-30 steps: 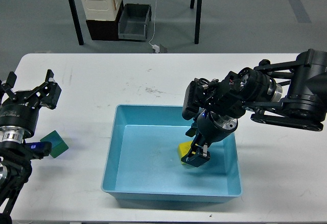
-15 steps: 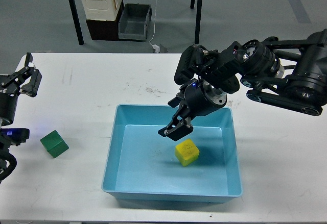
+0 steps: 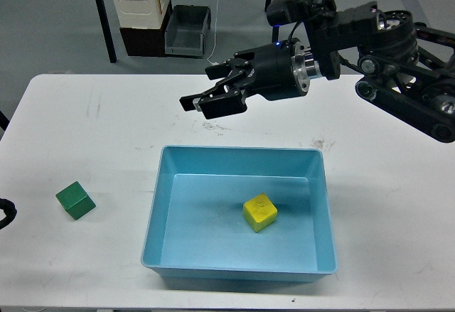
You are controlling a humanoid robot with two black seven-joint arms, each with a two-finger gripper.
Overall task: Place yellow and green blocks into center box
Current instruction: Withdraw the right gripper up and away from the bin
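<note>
Green block (image 3: 75, 200) is sitting on the white surface (image 3: 106, 127) at the far left, well apart from the blue box (image 3: 160, 205) and untouched. Only a dark sliver of the left arm is showing at the left edge, and its fingers are lying outside the view. Blue box is resting at the centre of the surface, open side up. Yellow block (image 3: 259, 212) is lying inside it, on the floor right of the middle, clear of every wall. Above the box's far rim, the right gripper (image 3: 202, 104) is hanging in the air, pointing left, its fingers (image 3: 220, 107) reading as released and gripping nothing. Right arm (image 3: 384, 49) is reaching in from the upper right, above the surface.
</note>
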